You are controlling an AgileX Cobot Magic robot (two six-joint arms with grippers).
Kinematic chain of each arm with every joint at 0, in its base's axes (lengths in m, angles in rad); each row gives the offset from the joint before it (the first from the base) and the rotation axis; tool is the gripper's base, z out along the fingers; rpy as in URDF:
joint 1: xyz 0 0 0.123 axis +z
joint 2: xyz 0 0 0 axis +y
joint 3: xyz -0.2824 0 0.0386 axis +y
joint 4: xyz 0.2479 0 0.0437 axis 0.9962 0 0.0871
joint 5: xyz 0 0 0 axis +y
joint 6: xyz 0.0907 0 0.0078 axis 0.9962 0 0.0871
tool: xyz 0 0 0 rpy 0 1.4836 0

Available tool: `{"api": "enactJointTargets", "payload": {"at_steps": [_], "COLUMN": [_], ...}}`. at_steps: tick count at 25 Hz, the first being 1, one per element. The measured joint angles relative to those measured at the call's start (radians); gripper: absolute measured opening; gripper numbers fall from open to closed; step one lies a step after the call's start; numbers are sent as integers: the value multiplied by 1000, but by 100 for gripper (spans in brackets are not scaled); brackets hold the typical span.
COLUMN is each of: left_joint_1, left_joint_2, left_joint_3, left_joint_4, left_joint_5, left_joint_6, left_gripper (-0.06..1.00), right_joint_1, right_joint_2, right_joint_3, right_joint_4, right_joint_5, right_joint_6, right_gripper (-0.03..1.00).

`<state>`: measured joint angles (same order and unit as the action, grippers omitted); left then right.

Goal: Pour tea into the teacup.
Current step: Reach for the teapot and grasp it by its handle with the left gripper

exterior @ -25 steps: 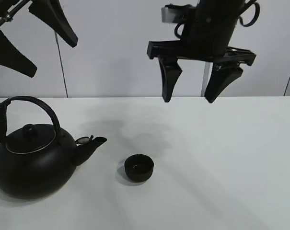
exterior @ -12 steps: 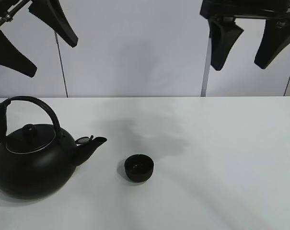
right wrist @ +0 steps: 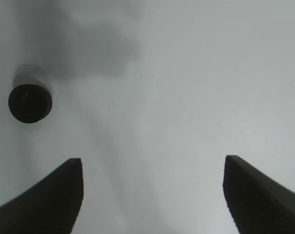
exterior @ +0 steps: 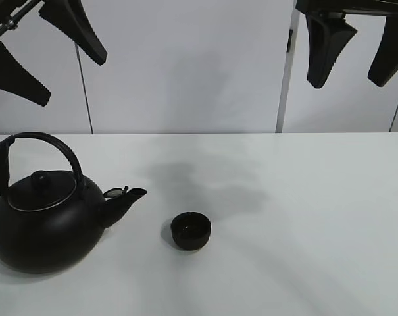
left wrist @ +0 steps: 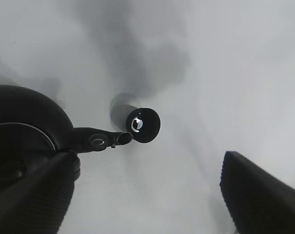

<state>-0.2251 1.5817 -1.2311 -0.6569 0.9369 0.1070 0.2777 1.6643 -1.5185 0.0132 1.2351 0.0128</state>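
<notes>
The small matte-black teacup (exterior: 191, 231) stands upright on the white table, just right of the spout of the big black kettle (exterior: 44, 220). The cup also shows in the left wrist view (left wrist: 143, 125) and the right wrist view (right wrist: 30, 103); the kettle's body and spout show in the left wrist view (left wrist: 28, 126). My left gripper (exterior: 44, 56) hangs open and empty high above the kettle at the upper left. My right gripper (exterior: 353, 56) hangs open and empty high at the upper right, far from the cup.
The white table (exterior: 304, 210) runs wide to the right of the cup. A grey wall with vertical seams (exterior: 185, 66) stands behind it.
My right gripper has risen and moved right, from above the table's middle to the upper right corner. The left gripper, kettle and teacup have not moved.
</notes>
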Motion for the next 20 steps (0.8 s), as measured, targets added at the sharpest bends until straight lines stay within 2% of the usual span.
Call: {"api": "enactJointTargets", "payload": {"at_steps": [16, 20], "left_joint_1": [0, 0], "left_joint_2": [0, 0], "left_joint_3": [0, 0], "left_joint_4": [0, 0], "left_joint_5": [-1, -29], "left_joint_6": [0, 0], "left_gripper": [59, 59], "right_joint_1": [0, 0], "right_joint_2": [-1, -1], "right_joint_3": [1, 3], "right_joint_4": [2, 17], "right_joint_5": [-1, -1], "right_joint_6": [0, 20], "right_gripper": [55, 55]}}
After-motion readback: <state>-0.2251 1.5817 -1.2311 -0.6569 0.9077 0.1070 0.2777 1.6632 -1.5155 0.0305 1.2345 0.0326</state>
